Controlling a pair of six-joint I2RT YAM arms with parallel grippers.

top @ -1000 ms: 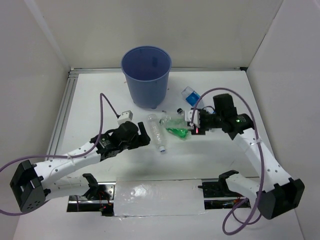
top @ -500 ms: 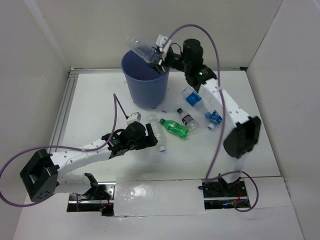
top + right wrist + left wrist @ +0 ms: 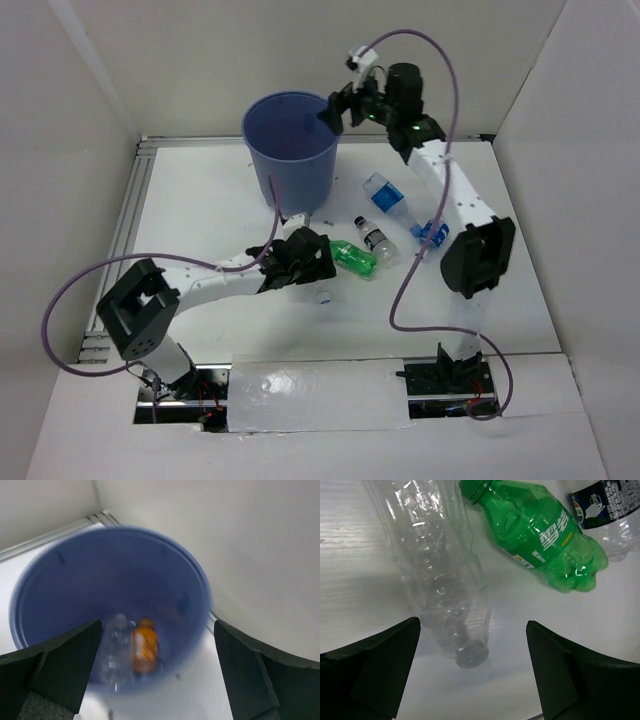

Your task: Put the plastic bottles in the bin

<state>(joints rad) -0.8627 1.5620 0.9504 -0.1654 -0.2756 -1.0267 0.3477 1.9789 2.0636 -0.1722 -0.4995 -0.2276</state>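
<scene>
White walls close round a pale desk [image 3: 190, 200]. Low over it, on the near side of the bin [image 3: 295, 185], the left end effector [image 3: 472, 627] hangs with its fingers spread wide on either side of a clear bottle [image 3: 440, 580]. That bottle lies flat, and neither finger appears to touch it. Just past it lies a green bottle [image 3: 540, 535], with a black-labelled bottle [image 3: 605, 505] beside that. Above the bin's right rim the right end effector [image 3: 157, 627] is spread open and empty. It looks down on an orange bottle [image 3: 145, 650] and a second clear bottle [image 3: 116, 652] at the bin's bottom. The step in hand seems to be picking up the clear bottle on the desk; next the left fingers likely need to drop, close on its body, then carry it up over the bin
</scene>
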